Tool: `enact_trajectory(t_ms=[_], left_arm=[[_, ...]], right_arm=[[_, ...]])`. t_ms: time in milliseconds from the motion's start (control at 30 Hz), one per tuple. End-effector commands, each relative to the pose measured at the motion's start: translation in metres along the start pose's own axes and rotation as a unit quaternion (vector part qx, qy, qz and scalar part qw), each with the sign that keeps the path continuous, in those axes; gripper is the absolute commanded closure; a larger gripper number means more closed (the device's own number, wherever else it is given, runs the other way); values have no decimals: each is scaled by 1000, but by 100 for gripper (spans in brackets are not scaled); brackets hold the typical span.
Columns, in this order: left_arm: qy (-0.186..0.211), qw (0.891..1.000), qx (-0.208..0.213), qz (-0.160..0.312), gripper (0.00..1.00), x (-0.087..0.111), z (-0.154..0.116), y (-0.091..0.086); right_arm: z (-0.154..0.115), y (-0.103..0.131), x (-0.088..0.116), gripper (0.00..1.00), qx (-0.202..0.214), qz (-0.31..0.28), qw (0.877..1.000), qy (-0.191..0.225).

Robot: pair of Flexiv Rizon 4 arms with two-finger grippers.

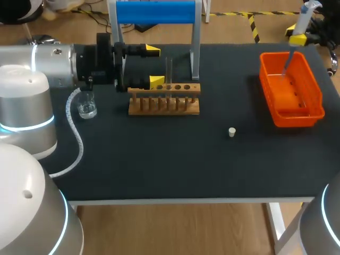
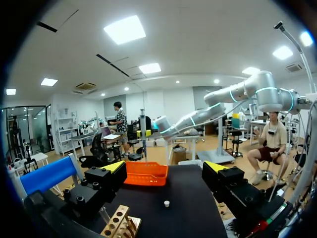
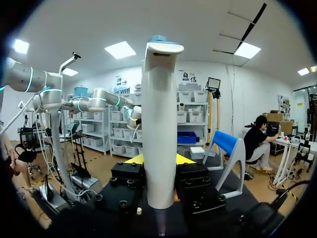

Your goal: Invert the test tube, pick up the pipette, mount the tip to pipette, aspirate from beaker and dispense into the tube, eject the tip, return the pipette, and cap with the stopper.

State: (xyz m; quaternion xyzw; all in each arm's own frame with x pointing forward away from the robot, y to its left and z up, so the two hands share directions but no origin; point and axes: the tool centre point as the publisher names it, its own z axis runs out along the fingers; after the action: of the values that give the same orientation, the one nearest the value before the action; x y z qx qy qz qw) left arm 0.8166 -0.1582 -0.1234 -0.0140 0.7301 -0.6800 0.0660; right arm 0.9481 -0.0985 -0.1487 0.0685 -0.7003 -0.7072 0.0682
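The pipette (image 1: 305, 16) is held clamped in the right gripper (image 1: 297, 38), its lower end hung over the orange basket (image 1: 317, 101). The left gripper (image 1: 154, 66) is spread wide just beside the test tube (image 1: 169, 68), which is stood upright in the wooden rack (image 1: 164, 101). The stopper (image 1: 232, 132) is seen lying apart on the table (image 1: 159, 164).

We can read no writing, number, label or sign on the table (image 1: 159, 164) or on any of the things that stand on it.
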Motion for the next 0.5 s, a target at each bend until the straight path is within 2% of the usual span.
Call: enact_trajectory(t_ms=[33, 233, 500], left_arm=[[-2, 1000, 1, 1, 0, 1, 0, 0], [-2, 1000, 1, 1, 0, 1, 0, 0], [-2, 1000, 1, 1, 0, 1, 0, 0]], right_arm=[[-12, -5, 1, 100, -2, 0, 1000, 11], [-24, -5, 6, 100, -4, -4, 1000, 12], [-23, -9, 2, 100, 0, -4, 1000, 23]])
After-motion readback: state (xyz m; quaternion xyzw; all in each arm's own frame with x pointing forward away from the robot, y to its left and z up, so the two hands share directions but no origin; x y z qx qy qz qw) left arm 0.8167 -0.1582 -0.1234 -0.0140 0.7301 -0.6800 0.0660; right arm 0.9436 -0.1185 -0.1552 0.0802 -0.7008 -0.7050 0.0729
